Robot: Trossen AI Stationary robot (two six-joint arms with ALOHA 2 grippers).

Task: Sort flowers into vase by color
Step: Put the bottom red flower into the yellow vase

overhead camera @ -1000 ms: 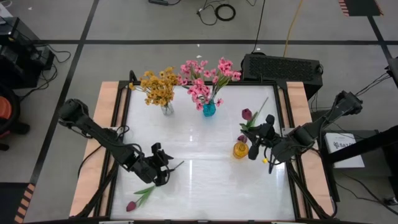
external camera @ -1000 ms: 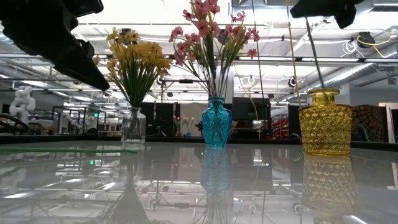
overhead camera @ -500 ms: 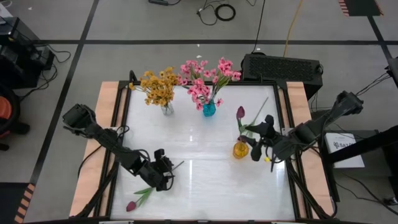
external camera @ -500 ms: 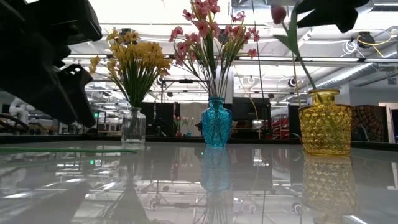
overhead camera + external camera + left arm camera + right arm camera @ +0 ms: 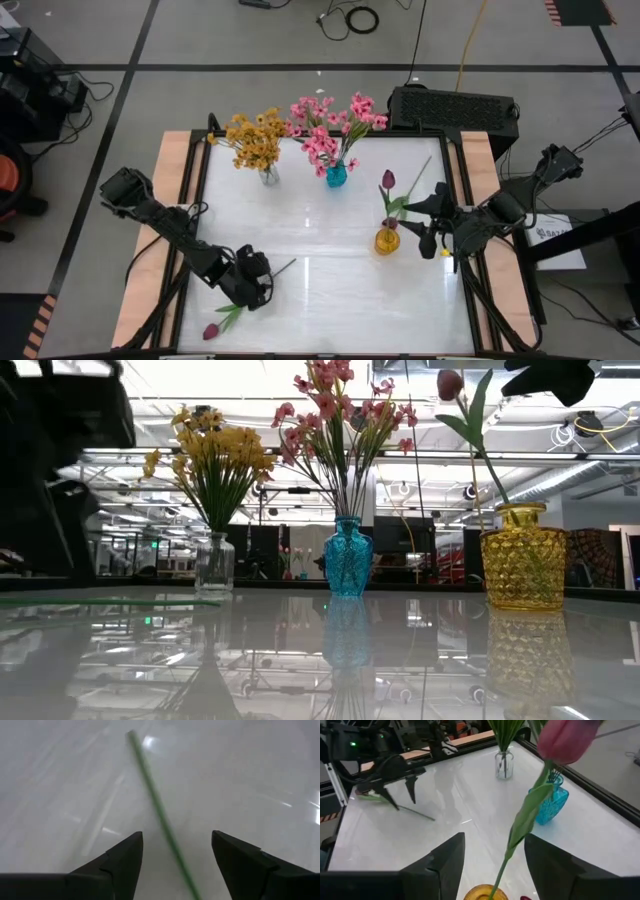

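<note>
Between the open fingers of the left gripper (image 5: 175, 865) runs the thin green stem (image 5: 155, 805) of a tulip (image 5: 228, 316) that lies flat on the table (image 5: 330, 290). The gripper hangs low over the stem, its fingers apart on either side and, as far as I can see, not yet touching it. The dark bud (image 5: 211, 331) lies behind the gripper, toward the near table edge, and the free stem end points forward past the fingers.

I judge this flower to be very light and the stem thin, a little springy and smooth, so it can roll or slip on the glossy top. The best hold is probably on the bare stem, not on the leaves or the soft bud.

The left arm reaches in from the table's left side, the wrist bent down steeply.

Just beside the right gripper (image 5: 432, 222) stands the yellow vase (image 5: 387, 241) with one tulip (image 5: 452, 385) in it, leaning. The right fingers are open and hold nothing; this arm is raised well above the vase. The yellow sprays (image 5: 254, 140) and pink sprays (image 5: 330, 125) already stand in their vases, well beyond both grippers.
</note>
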